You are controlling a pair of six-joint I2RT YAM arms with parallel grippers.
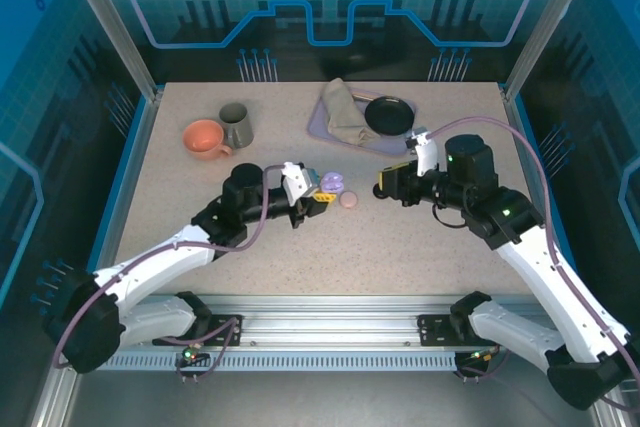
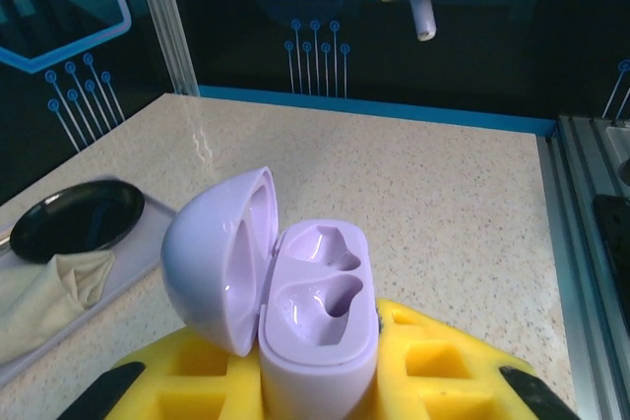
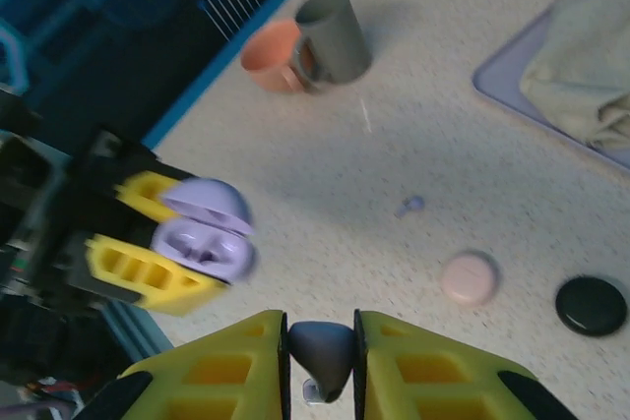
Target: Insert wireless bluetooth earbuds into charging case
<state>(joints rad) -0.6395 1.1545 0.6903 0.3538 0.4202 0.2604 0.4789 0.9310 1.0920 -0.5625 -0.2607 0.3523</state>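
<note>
Bud [image 3: 320, 356], a lilac one, is squeezed tight between the two yellow fingers of the right tool [image 3: 320, 327]. That tool is clamped on the bud and holds it up in the air above the counter [image 3: 463, 135].

Across from it, the left tool [image 2: 315, 381] is clamped on the lilac case [image 2: 320, 327]. The case stands up between its fingers. The lid [image 2: 221, 253] is flipped open to one side. Both little holes [image 2: 330, 277] in the case are empty. The bud hangs near the case, up and a bit past it, and does not touch it.

So I think the job has only just begun. One case is off the counter and open, and one bud is in the air. No bud is inside a case yet.

This bud has to go stem first into one hole. A second bud [image 3: 410, 206], lilac too, lies on the counter and looks meant for the other hole. Near it lie a pink case [image 3: 469, 277] and a black case [image 3: 591, 304], both shut. I think they are no part of the job.

Far back stand a grey mug [image 3: 333, 36] and an orange cup [image 3: 274, 58]. A tray [image 3: 497, 81] with a cloth [image 3: 591, 56] is off to the side. They look like no part of the job.
</note>
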